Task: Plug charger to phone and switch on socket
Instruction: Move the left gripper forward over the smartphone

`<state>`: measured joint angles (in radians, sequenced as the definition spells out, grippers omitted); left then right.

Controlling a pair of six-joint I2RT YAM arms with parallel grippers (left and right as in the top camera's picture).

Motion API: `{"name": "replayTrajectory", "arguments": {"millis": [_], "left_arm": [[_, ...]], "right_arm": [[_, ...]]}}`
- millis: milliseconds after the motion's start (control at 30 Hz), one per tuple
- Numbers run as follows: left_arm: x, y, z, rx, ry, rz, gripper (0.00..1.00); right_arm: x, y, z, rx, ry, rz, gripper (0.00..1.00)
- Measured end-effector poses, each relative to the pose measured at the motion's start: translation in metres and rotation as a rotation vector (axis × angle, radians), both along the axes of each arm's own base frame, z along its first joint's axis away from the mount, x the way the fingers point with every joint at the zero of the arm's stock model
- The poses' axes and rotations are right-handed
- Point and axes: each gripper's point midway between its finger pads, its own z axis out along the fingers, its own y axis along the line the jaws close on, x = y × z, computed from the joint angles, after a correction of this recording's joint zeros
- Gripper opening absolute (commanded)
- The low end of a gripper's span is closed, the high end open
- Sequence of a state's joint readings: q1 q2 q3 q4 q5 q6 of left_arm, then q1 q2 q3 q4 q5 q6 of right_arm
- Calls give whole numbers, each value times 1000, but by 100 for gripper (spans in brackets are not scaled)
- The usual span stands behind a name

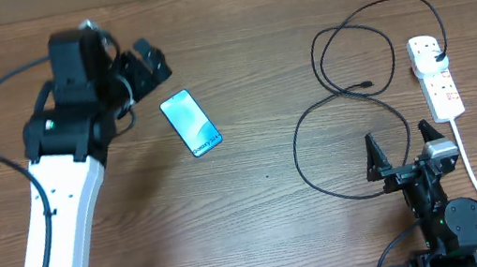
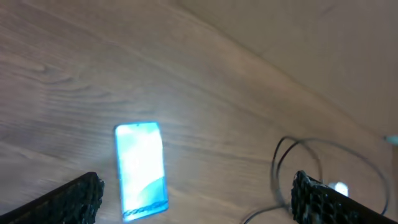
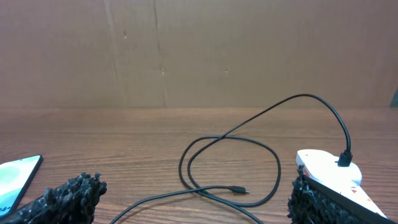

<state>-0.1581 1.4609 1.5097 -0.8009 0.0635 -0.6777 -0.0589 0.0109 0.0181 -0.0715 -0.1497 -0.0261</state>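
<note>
The task looks barely begun. The left gripper (image 1: pixel 145 69) hovers with its jaws spread wide and empty. The phone (image 1: pixel 191 124) lies face up on the table (image 1: pixel 268 205) just ahead of it, screen lit, framed between its fingers in the wrist view, with nothing plugged in.

The charger (image 1: pixel 296 149) sprawls in loose loops ahead of the right gripper (image 1: pixel 402 149), which is also fully open and holds nothing. The charger's connector tip (image 3: pixel 239 190) lies free on the wood, well apart from the phone.

Ahead and to the right of that gripper, the socket (image 1: pixel 436 76) already carries the black plug (image 3: pixel 344 160). Whether its switch is on, I cannot tell. Left to do, by my judgement: fetch the tip, mate it with the phone and press the switch.
</note>
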Motion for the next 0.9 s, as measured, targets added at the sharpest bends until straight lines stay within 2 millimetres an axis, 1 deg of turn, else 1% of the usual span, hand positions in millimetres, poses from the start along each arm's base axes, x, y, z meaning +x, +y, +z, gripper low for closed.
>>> {"name": "replayTrajectory", "arguments": {"millis": [67,200,333,400,433,633,900], "left_arm": [[8,-4,3,5,28,26,100],[24,-5,-12,23,136,79,100],[39,-4,-42,51,267,110,100],[45,-5,-53,58,299,113,100],[48,-7,-64,62,326,110,100],[49,-15,-104,54,441,77,100],[40,-17,-150,71,591,69,100]], "right_arm": [[0,0,0,0,0,0,100],[0,0,0,0,0,0,100],[0,0,0,0,0,0,100],[0,0,0,0,0,-1,100],[0,0,0,0,0,0,100],[0,0,0,0,0,0,100],[0,0,0,0,0,0,100]]}}
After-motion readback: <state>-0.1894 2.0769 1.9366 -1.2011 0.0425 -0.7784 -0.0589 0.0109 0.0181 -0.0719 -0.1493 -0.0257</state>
